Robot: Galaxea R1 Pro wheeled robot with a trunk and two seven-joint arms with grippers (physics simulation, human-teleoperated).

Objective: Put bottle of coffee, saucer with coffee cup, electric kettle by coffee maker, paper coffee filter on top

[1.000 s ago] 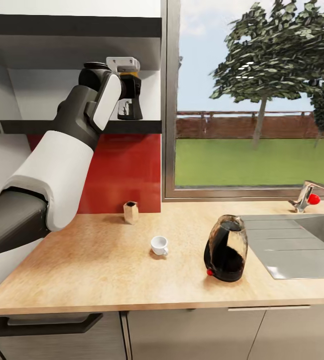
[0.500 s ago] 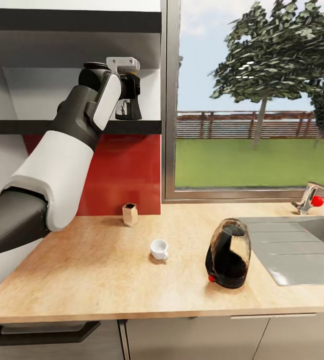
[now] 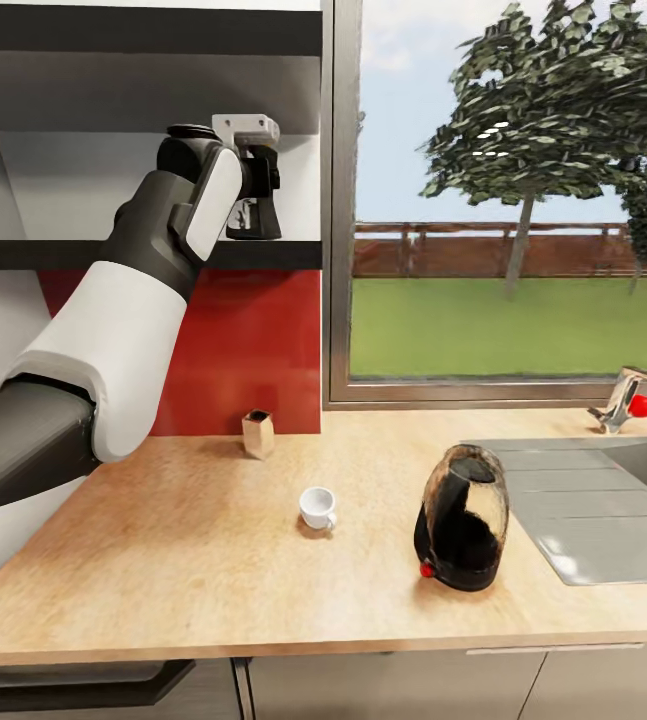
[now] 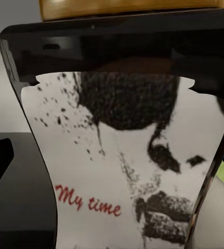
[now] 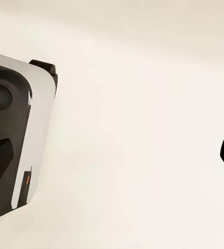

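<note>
- My left gripper (image 3: 255, 215) is up at the thin dark grey floating kitchen shelf (image 3: 153, 254), right against the small dark brown bottle of coffee (image 4: 124, 155) with its gold lid and white label.
- I cannot tell whether that gripper has clamped the bottle yet; the right gripper's state is hidden from me too.
- On the light wood-grain desk (image 3: 163, 560) stand the small white coffee cup (image 3: 317, 507) and, well apart, the rounded dark glass electric kettle (image 3: 461, 517).
- I judge this the bottle-fetching step: next I need a firm grasp, a lift off the shelf, then lowering it to the desk.
</note>
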